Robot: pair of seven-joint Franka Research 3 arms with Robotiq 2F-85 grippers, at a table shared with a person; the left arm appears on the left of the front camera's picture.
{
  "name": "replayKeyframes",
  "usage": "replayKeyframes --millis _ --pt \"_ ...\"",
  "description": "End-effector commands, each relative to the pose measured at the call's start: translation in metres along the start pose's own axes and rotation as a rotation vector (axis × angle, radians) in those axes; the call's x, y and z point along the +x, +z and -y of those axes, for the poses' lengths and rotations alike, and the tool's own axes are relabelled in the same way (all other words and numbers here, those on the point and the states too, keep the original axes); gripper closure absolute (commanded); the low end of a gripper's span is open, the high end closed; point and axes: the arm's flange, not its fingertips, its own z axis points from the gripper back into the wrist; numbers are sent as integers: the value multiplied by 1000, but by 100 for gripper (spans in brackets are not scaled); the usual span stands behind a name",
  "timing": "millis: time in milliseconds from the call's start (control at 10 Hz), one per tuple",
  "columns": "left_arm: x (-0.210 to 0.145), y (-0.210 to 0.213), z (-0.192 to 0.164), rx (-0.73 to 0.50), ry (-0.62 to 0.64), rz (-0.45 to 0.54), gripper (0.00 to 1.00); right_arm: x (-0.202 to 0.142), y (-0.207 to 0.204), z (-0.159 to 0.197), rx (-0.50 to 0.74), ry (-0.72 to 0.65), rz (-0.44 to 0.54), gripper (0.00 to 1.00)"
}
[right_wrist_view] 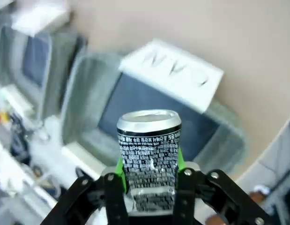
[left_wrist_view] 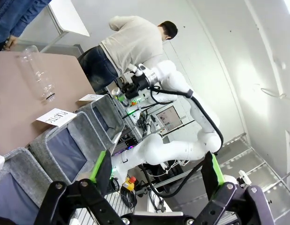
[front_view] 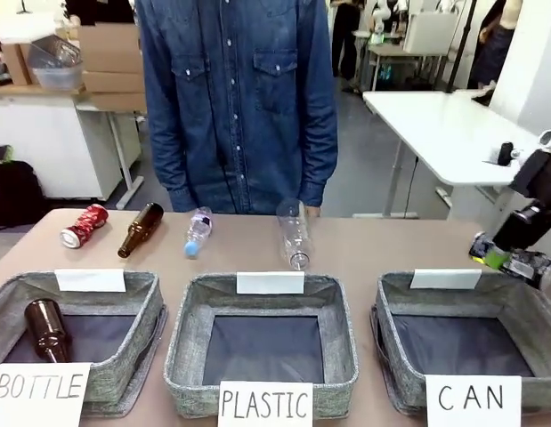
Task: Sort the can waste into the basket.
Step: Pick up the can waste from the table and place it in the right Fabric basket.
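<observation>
A dark can with a silver-black pattern stands between the green pads of my right gripper, which is shut on it. Beneath it lies the grey basket with the "CAN" card. In the front view my right gripper hangs over the far right corner of the CAN basket. A red crushed can lies on the table at the far left. My left gripper is open with nothing between its fingers, raised off to the side of the baskets.
On the table lie a brown bottle, a small plastic bottle and a large clear bottle. The BOTTLE basket holds a brown bottle. The PLASTIC basket sits in the middle. A person in a denim shirt stands at the far side.
</observation>
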Motion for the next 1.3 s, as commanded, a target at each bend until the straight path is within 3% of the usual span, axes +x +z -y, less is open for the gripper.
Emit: replayKeyframes --millis 0,200,600,700,900,1200 --pt "1 -1 1 -19 -20 5 0 -36 -28 -21 -38 276 -20 100" --pt "1 -1 1 -19 -20 5 0 -46 -44 -37 -74 333 -56 100" --pt "1 -1 1 -19 -20 5 0 -41 -38 -29 -43 338 -57 100" --pt "1 -1 1 -19 -20 5 0 -41 -40 -29 -63 345 -50 30" --pt "1 -1 1 -19 -20 5 0 -37 -39 -27 -72 342 -52 0" --pt "1 -1 1 -19 -20 5 0 -34 -39 -24 -71 338 -52 0"
